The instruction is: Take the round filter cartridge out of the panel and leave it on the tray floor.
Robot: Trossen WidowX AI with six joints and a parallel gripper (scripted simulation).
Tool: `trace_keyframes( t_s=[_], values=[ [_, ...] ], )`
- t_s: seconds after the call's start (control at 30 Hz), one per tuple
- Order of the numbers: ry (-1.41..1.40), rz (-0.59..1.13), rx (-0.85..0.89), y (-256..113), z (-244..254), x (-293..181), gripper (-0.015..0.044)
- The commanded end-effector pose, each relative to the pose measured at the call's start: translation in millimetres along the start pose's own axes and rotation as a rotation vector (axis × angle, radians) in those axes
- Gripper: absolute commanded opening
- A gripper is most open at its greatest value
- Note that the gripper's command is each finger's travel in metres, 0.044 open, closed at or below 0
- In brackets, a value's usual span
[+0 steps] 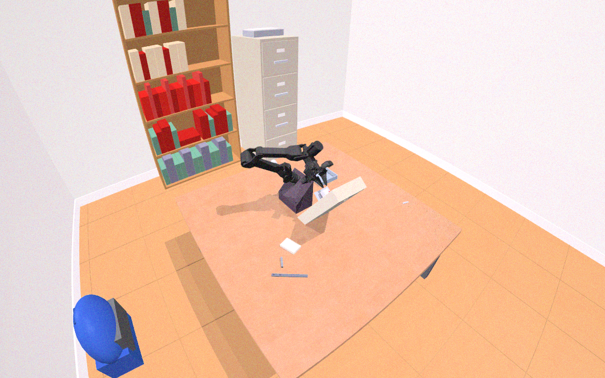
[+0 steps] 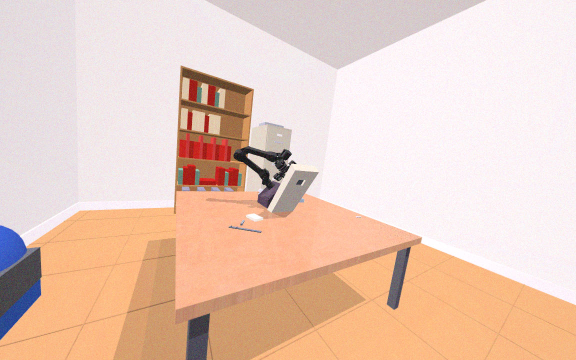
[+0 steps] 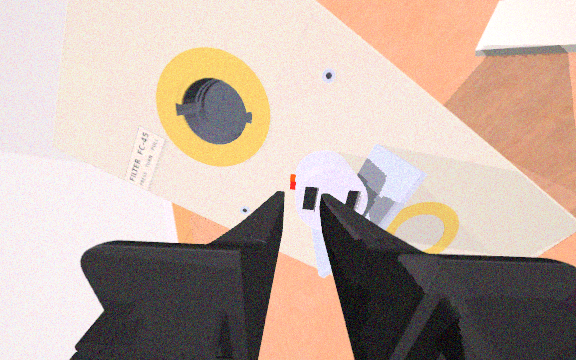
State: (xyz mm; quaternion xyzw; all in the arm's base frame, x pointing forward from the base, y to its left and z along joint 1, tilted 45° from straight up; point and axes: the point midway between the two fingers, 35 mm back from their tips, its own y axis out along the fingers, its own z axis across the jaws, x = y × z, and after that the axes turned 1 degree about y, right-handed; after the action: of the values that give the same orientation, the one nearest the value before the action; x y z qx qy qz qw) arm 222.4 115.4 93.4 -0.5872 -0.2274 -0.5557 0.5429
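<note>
The service panel [image 1: 352, 189] [image 2: 288, 194] [image 3: 288, 95] leans on the table. Its socket, the round dark hole [image 3: 220, 112] inside a yellow ring [image 3: 170, 125], is empty. The white filter cartridge [image 3: 328, 167] [image 1: 324, 190] is out of the panel, tilted, with a red mark beside it and both dark slots visible. My gripper [image 3: 302, 199] [image 1: 324, 184] is slightly open. One fingertip is left of the cartridge and the other overlaps its face between the slots; neither appears in a slot. Whether they touch it is unclear. A blue-grey tray [image 1: 333, 178] [image 2: 302, 200] sits behind the gripper.
A pale box-like bracket [image 3: 403, 172] is right of the cartridge, near a second yellow ring [image 3: 450, 220] with a grey centre. A white block [image 1: 290, 245] [image 2: 254, 217] [image 3: 538, 25] and a dark bar [image 1: 289, 275] [image 2: 245, 229] lie on the table beyond the panel.
</note>
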Motion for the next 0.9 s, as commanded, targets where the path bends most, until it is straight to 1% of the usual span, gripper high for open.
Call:
trace_keyframes(
  t_s=[0.0, 0.23, 0.4, 0.5, 0.7, 0.8, 0.87],
  values=[
    [0.003, -0.005, 0.000, 0, -3, -1, 0.0100],
    [0.004, -0.005, 0.000, -8, 58, 31, 0.0100],
    [0.004, -0.005, 0.000, -9, 64, 34, 0.0100],
    [0.006, -0.002, 0.000, -16, 75, 39, 0.0179],
    [0.013, -0.001, 0.004, -50, 114, 59, 0.0337],
    [0.014, -0.002, 0.005, -55, 118, 62, 0.0415],
    [-0.064, 0.015, -0.017, -50, 112, 57, 0.0363]
  ],
)
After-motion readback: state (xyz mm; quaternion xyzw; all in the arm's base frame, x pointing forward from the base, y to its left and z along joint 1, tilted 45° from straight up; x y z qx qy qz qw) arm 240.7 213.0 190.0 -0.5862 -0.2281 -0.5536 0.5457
